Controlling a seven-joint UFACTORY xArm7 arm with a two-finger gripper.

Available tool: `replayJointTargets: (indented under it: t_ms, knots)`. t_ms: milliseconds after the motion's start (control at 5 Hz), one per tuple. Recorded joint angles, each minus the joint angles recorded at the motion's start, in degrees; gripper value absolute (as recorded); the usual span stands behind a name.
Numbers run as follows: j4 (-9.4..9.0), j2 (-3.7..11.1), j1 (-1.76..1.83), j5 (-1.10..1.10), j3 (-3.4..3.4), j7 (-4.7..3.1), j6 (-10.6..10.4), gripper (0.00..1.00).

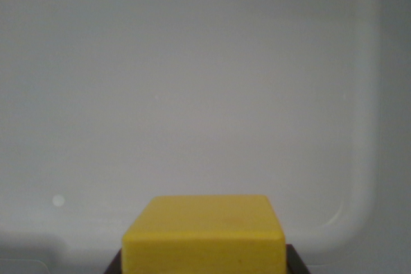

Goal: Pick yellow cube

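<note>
The smooth yellow plastic cube (204, 235) sits at the bottom centre of the wrist view, flanked by dark gripper (204, 269) parts whose grip I cannot tell. Above the pale grey surface (192, 94), a loose hold might let it slip out.

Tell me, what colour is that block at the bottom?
Yellow: the block shows plainly in the wrist view.

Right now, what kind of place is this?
Probably a bare robot test bench: a yellow cube seen close, a pale grey tray-like surface with a raised rounded rim, nothing else.
</note>
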Motion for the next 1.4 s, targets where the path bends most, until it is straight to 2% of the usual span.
replayJointTargets:
  t_ms: [200,400,600,800,1400]
  knots:
    - [0.0,0.0,0.0,0.0,0.0,0.0,0.0,1.0]
    - [0.76,-0.37,0.01,-0.1,0.0,0.11,1.13,1.0]
    - [0.76,-0.37,0.01,-0.1,0.0,0.11,1.13,1.0]
    - [1.35,-0.67,0.01,-0.18,0.0,0.2,2.01,1.0]
    - [1.77,-0.87,0.01,-0.24,0.0,0.27,2.62,1.0]
